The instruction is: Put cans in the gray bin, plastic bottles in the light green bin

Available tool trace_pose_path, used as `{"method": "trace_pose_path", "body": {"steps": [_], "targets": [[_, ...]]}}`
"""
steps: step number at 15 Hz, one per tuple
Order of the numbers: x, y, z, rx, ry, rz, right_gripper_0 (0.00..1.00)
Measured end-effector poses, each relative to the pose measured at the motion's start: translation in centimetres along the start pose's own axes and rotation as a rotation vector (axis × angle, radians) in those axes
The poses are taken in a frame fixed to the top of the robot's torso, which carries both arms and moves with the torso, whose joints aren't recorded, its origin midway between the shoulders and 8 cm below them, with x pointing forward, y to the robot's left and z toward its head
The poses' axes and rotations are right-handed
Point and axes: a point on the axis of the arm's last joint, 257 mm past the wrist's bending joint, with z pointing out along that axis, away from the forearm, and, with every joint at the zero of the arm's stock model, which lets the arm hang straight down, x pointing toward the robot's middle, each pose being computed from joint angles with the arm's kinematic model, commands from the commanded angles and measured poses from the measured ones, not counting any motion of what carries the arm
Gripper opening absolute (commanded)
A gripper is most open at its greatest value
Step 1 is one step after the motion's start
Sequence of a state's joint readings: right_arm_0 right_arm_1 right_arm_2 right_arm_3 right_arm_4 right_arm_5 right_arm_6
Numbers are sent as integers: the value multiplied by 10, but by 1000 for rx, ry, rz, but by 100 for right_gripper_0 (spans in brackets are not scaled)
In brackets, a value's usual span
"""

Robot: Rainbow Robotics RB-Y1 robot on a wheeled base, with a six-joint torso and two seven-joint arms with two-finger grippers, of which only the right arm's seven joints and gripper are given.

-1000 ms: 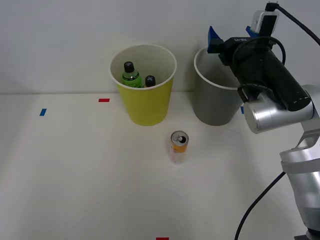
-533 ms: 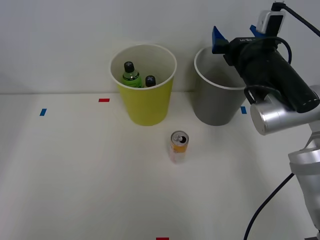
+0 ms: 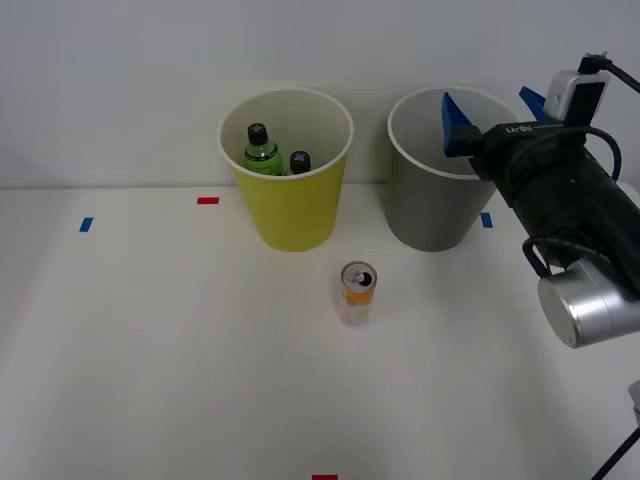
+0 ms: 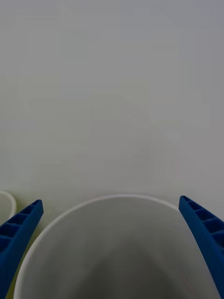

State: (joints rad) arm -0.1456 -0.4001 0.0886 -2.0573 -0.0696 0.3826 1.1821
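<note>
Gray bin under wide-spread empty fingers, orange-yellow can standing on table

Black arm, silver joint, blue ribbed fingers

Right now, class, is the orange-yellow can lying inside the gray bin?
No. In the front view the orange-yellow can stands upright on the table, in front of the gap between the light green bin and the gray bin.

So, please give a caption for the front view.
Open right tool above the gray bin; one can stands on the table.
</note>
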Motion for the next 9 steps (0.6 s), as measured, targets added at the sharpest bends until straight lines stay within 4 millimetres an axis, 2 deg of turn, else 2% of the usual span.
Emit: {"method": "trace_pose_path", "body": {"steps": [6,9], "targets": [[21,-21,-57,65,41,-28,100],[33,-24,-84,76,62,-6,100]]}}
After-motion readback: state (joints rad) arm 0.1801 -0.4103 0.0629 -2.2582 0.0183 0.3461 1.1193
